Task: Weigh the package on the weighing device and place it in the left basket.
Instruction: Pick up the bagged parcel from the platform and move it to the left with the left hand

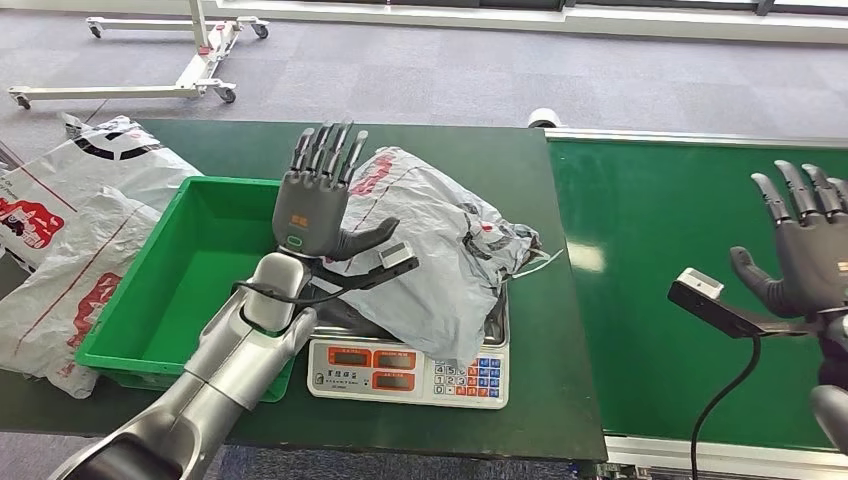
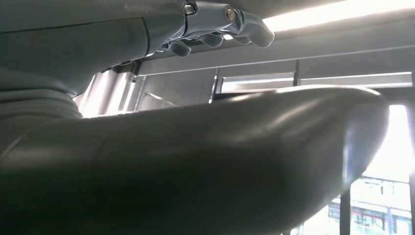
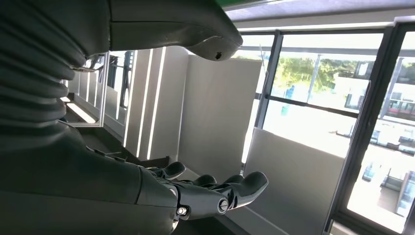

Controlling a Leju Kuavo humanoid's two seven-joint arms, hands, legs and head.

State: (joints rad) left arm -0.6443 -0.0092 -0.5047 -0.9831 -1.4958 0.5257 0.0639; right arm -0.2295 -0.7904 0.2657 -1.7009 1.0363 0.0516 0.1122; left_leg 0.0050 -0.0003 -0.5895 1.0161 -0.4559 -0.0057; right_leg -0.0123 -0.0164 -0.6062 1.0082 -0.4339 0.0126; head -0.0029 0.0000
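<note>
A grey package (image 1: 440, 255) with red print lies crumpled on the scale (image 1: 410, 375) at lower centre of the head view, draping over the platform and hiding most of it; the scale's display panel and keypad face the lower edge of the frame. The left hand (image 1: 318, 200) hovers over the package's left side, palm facing away from the camera, fingers straight and spread, thumb out to the right — it holds nothing. Whether the palm touches the package cannot be told. In the left wrist view the fingers (image 2: 215, 24) show at the top, slightly curled and free of any object.

Just left of the scale sits the green basket (image 1: 135, 335), and further grey bags (image 1: 70, 220) lie at the left edge of the dark green table (image 1: 560, 400). On the right runs a brighter green conveyor (image 1: 660, 260). The right hand (image 1: 805, 245) is raised at the frame's right edge above the conveyor, fingers apart and extended, holding nothing — well apart from the package. A white wheeled frame (image 1: 190, 70) stands on the grey floor at upper left.
</note>
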